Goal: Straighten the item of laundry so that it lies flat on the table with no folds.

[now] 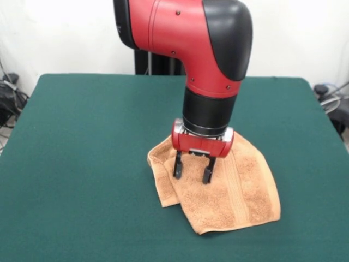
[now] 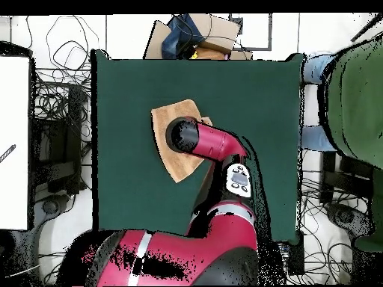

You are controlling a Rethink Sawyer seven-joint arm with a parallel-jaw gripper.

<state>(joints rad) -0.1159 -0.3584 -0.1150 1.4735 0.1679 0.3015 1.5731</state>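
Observation:
The item of laundry [image 1: 234, 188] is a light orange-tan towel lying right of the middle of the dark green table [image 1: 82, 164]. Its left part is folded over in a narrow flap, and one woven band runs down its right part. My gripper [image 1: 193, 172] stands open directly over the towel's upper left part, fingertips at or just above the cloth, with nothing between them. In the overhead view the arm's wrist covers the gripper, and the towel [image 2: 166, 123] shows around it on the table [image 2: 127, 179].
A person in green [image 2: 359, 97] sits beside the table's right edge in the overhead view. Cables and boxes lie beyond the table's edges. The arm [image 2: 217, 142] reaches over the table's middle from the bottom.

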